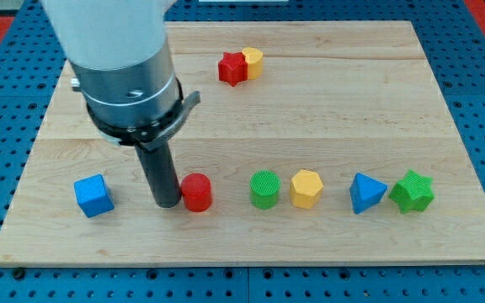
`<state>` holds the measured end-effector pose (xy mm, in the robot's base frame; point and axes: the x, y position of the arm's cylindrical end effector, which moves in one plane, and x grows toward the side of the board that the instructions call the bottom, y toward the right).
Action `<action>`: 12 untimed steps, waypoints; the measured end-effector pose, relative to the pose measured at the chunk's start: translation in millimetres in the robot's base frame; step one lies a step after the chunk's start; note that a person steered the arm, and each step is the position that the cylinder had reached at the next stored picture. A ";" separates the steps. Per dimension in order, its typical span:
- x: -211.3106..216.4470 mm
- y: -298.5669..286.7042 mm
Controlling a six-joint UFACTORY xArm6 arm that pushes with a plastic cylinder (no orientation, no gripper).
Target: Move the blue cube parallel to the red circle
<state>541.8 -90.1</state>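
The blue cube sits on the wooden board at the view's lower left. The red circle, a short red cylinder, stands to its right in the same row. My tip rests on the board between them, touching or almost touching the red circle's left side, and about a cube's width to the right of the blue cube. The arm's grey body rises above it and hides part of the board's upper left.
Right of the red circle, in one row: a green cylinder, a yellow hexagonal block, a blue triangular block, a green star. A red star and a yellow block touch near the board's top.
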 end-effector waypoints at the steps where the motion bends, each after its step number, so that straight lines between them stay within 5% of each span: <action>1: 1.0 0.6; 3: 53.5 -59.0; 5: 36.1 -142.1; 12: 27.7 -114.7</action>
<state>569.5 -204.8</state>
